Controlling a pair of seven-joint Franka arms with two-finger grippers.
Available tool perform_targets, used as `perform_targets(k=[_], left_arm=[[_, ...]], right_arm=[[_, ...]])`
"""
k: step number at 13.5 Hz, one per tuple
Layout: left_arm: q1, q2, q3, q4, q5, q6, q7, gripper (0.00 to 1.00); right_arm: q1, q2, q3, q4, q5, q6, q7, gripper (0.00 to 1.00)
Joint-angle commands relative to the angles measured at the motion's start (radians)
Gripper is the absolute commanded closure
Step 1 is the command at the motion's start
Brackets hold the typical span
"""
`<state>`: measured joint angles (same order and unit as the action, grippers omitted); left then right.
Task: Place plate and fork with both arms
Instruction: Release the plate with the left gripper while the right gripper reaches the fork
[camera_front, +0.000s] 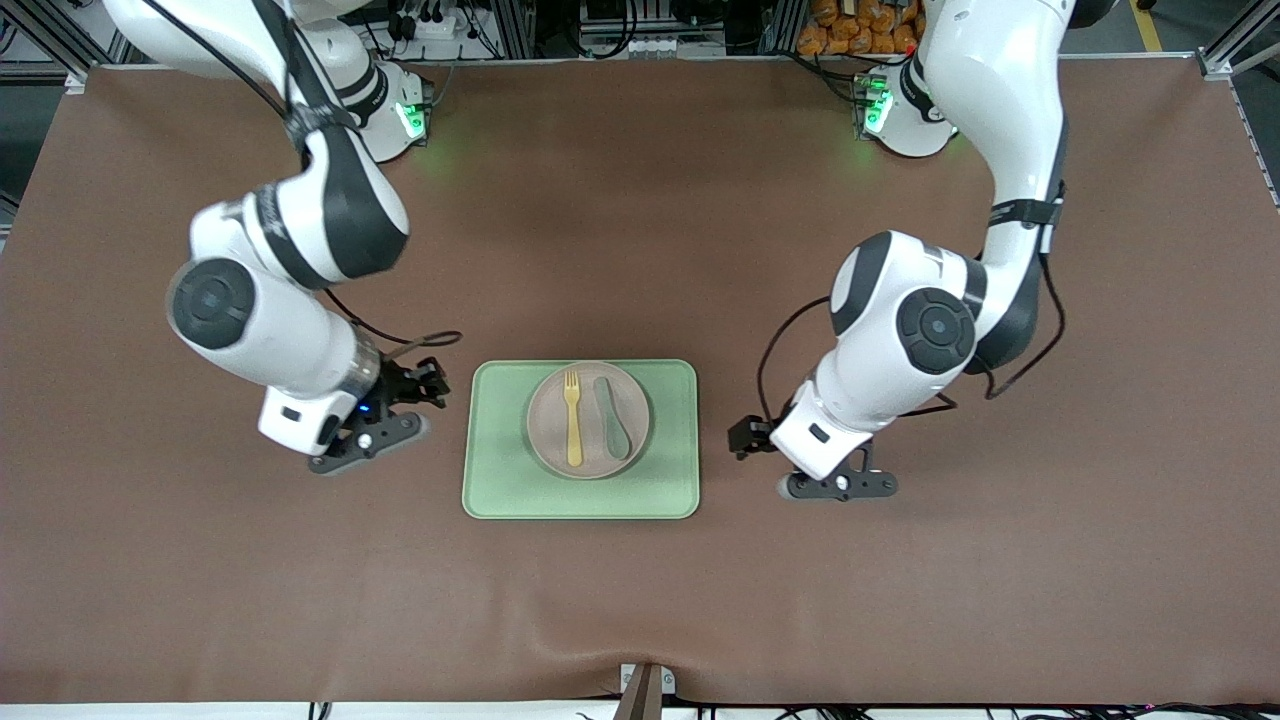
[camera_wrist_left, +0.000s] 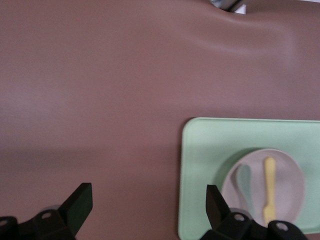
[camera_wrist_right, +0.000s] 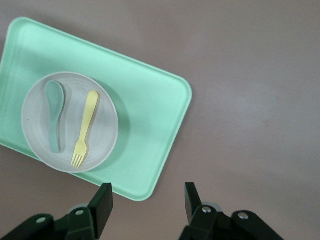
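Both grippers, left (camera_wrist_left: 145, 205) and right (camera_wrist_right: 147, 202), hang open beside the tray (camera_front: 500, 480); no writing legible.

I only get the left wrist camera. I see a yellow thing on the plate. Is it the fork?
Observer: Yes, the fork; its prongs show in the right wrist view.
Operator: What's beside it?
Observer: A grey-green spoon, also on the plate.
Operator: Where's the other arm?
Observer: The right gripper hangs empty, fingers apart, over the table by the tray, at the right arm's end.
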<state>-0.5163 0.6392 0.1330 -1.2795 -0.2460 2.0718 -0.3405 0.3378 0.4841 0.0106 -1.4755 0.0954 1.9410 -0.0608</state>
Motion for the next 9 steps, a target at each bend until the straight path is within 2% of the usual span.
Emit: perform_targets(k=[1, 4, 6, 7, 9], left_arm=[[0.062, -0.048, -0.004, -0.035, 0.031, -0.05, 0.108, 0.0], [0.136, -0.071, -0.009, -0.035, 0.037, -0.107, 0.202, 0.0], [0.182, -0.091, -0.025, -0.035, 0.117, -0.148, 0.212, 0.0], [0.259, -0.099, -0.106, -0.035, 0.146, -0.177, 0.236, 0.0], [0.454, -0.13, -0.312, -0.038, 0.213, -0.226, 0.247, 0.0]], right_arm=[[0.069, 0.069, -0.008, 0.015, 0.01, 0.045, 0.112, 0.34], [0.121, 0.138, -0.009, 0.014, 0.0, 0.098, 0.215, 0.34], [0.139, 0.171, -0.009, 0.012, -0.005, 0.137, 0.275, 0.35], [0.141, 0.183, -0.009, 0.012, -0.005, 0.156, 0.295, 0.35], [0.15, 0.203, -0.009, 0.012, -0.002, 0.183, 0.314, 0.35]])
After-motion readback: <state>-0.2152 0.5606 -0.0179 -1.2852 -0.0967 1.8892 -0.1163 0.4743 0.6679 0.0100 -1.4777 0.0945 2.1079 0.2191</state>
